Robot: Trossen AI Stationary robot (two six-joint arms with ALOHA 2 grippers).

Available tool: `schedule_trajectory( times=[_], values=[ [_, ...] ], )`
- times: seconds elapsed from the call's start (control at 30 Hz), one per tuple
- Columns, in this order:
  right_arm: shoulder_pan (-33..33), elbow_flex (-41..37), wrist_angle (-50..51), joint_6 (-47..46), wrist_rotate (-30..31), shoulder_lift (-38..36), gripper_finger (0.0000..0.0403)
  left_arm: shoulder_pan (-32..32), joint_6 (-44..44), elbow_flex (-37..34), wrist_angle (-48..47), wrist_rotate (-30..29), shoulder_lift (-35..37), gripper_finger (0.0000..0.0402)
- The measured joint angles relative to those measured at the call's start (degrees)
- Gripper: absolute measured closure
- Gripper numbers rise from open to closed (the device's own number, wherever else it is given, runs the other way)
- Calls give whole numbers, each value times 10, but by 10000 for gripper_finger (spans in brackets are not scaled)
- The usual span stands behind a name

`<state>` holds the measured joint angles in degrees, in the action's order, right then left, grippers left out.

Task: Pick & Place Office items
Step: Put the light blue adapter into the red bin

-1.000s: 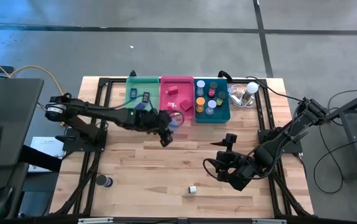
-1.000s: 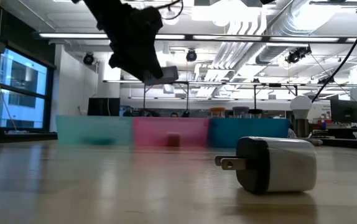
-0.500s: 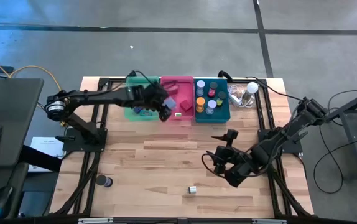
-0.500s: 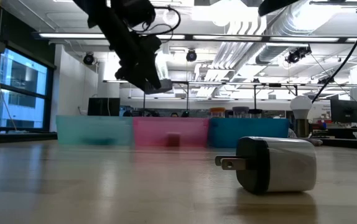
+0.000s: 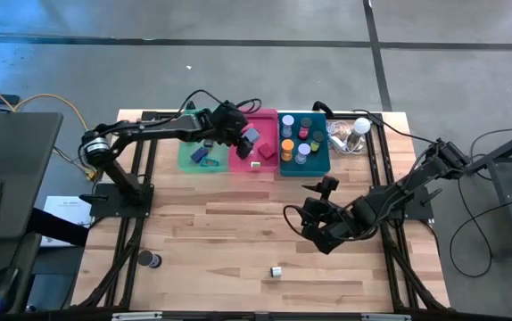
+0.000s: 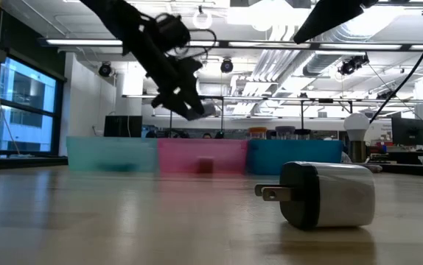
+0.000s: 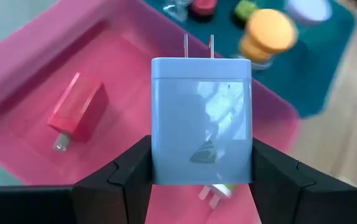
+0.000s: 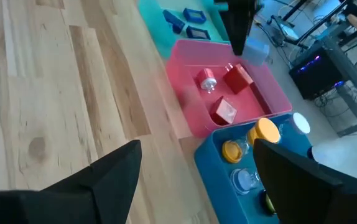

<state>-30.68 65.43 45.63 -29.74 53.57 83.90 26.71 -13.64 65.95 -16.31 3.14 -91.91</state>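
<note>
My left gripper (image 5: 245, 139) hovers over the pink bin (image 5: 267, 117), shut on a pale blue plug block (image 7: 200, 118). The block's two metal prongs point away from the wrist. In the low view this gripper (image 6: 191, 105) is high above the bins, with the block (image 6: 206, 109) at its tip. A red plug block (image 7: 76, 113) and a pink one (image 8: 224, 111) lie on the pink bin's floor. My right gripper (image 5: 315, 214) hangs open over bare table in front of the teal bin (image 5: 323, 167). My left gripper pinches the pale blue plug block between its two fingers (image 7: 129, 177), which lie on the block's two side faces at the end away from the prongs (image 7: 198, 45). The block is lifted clear above the pink bin.
A green bin (image 5: 187, 160) holds blue clips, and the teal bin holds small clear jars with coloured caps. A white bulb (image 5: 360, 126) lies at the far right corner. A white plug block (image 5: 276, 271) and a dark roll (image 5: 149, 259) rest near the table's near edge.
My left gripper carried the blue block from above the middle of the table toward the far edge, and it is now over the pink bin. It stayed shut on the block. My right gripper moved a little toward the table's left and far edges.
</note>
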Motion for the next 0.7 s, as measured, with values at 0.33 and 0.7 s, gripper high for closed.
schedule_trajectory(
  times=[0.33, 0.7],
  values=[
    [-1, 0, 0, -4, -31, 0, 104, 19, 38, 76, -87, 2, -82, 200],
    [-1, 0, -4, -5, -28, 0, 104, 50, 83, 94, -103, -3, -136, 200]
  ],
)
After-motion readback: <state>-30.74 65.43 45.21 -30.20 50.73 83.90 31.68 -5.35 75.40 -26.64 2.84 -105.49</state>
